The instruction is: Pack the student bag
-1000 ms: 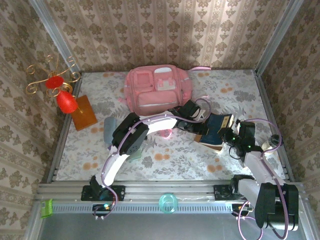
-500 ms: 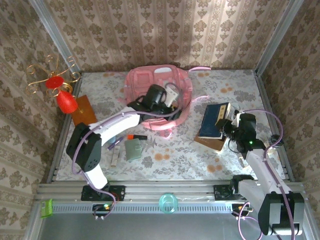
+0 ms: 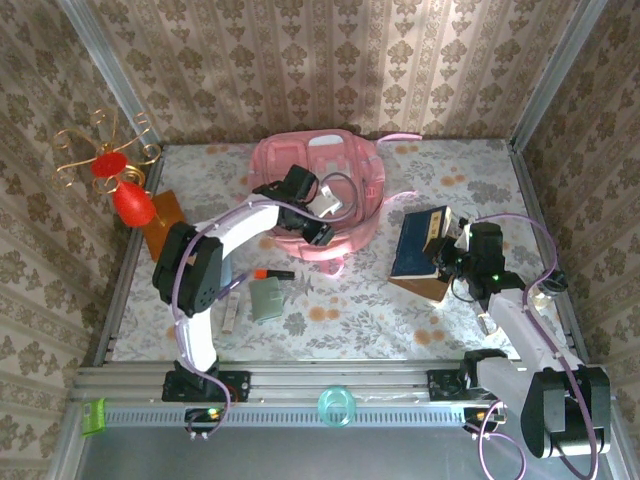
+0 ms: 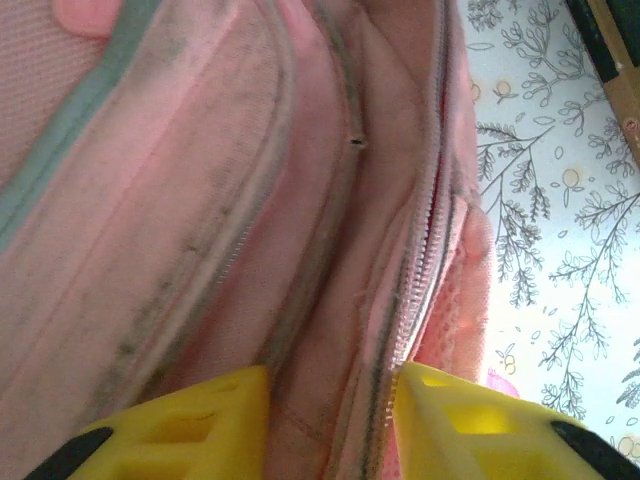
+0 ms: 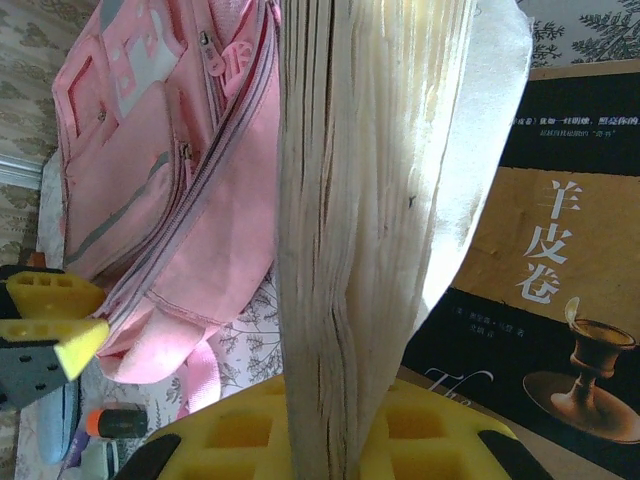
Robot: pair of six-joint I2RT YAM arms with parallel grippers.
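Two books, right side: the right gripper (image 5: 330,432) clamps the blue book (image 3: 412,245) on edge over the brown book (image 5: 610,260). One pink backpack (image 3: 275,165), far centre; the left gripper (image 4: 330,400) is closing on its zip edge.

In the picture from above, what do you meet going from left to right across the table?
red ornament → orange block → bag → blue book
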